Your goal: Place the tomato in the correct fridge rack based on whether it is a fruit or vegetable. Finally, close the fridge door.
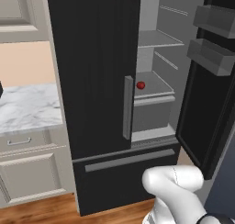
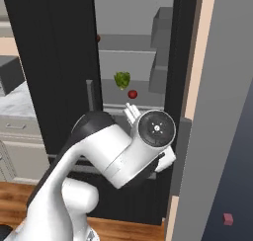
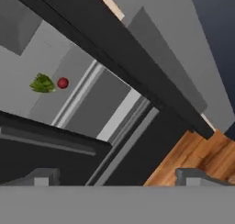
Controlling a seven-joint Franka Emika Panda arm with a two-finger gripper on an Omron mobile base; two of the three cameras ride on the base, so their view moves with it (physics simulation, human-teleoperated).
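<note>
The tomato is a small red ball. It rests on the fridge rack, a broad grey shelf with a paler front lip, inside the open right half of the fridge. A green leafy bunch lies on the same rack just beside it. In the hand view my gripper is open, its fingertips far apart with nothing between them. It hangs well back from the rack, low in front of the fridge.
The right fridge door stands wide open, with door bins on its inner side. The left door is closed. Under the rack sits a grey drawer. A marble counter lies to the left, and the floor is wooden.
</note>
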